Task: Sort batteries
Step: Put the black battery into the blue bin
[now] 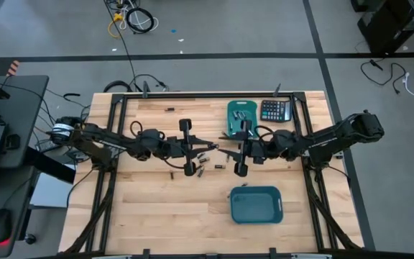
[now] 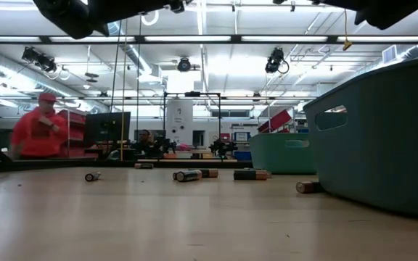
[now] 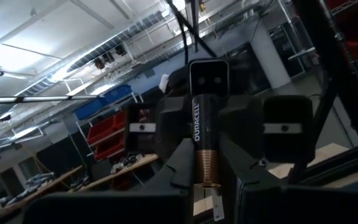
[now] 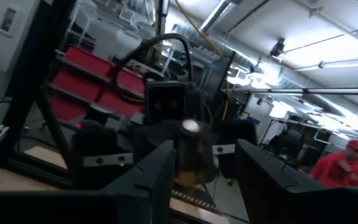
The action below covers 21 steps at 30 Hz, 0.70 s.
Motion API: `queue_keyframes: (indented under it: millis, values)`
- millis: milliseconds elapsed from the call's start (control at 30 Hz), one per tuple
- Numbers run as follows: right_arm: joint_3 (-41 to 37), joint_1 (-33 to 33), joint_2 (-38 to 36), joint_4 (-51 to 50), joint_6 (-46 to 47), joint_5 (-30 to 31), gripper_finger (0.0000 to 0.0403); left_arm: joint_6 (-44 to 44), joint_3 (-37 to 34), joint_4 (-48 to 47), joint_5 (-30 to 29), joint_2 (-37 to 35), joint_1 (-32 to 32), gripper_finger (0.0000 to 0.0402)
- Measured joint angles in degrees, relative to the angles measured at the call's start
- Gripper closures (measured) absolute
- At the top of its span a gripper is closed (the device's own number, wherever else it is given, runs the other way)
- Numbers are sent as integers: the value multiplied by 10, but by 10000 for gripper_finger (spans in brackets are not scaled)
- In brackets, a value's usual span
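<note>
Above mid-counter, the left gripper clamps a Duracell battery, its long axis toward the open right gripper facing it at three o'clock.

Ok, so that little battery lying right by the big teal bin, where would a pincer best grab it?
Across its round middle, straight down from above, I'd say. The battery lies on its side on the table, so its underside is out of reach, and the teal bin crowds one end; closing on the long flanks looks safest.
</note>
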Motion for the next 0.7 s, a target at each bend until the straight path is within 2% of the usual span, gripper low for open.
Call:
queue_keyframes:
  millis: [233,467,700]
  values:
    - [1,-17,0,18,0,-42,248,0,27,0,6,31,12,372]
    - [1,-21,0,19,0,-45,252,1,76,17,4,90,13,372]
    - [1,-21,0,20,-12,-46,253,1,83,25,5,96,13,372]
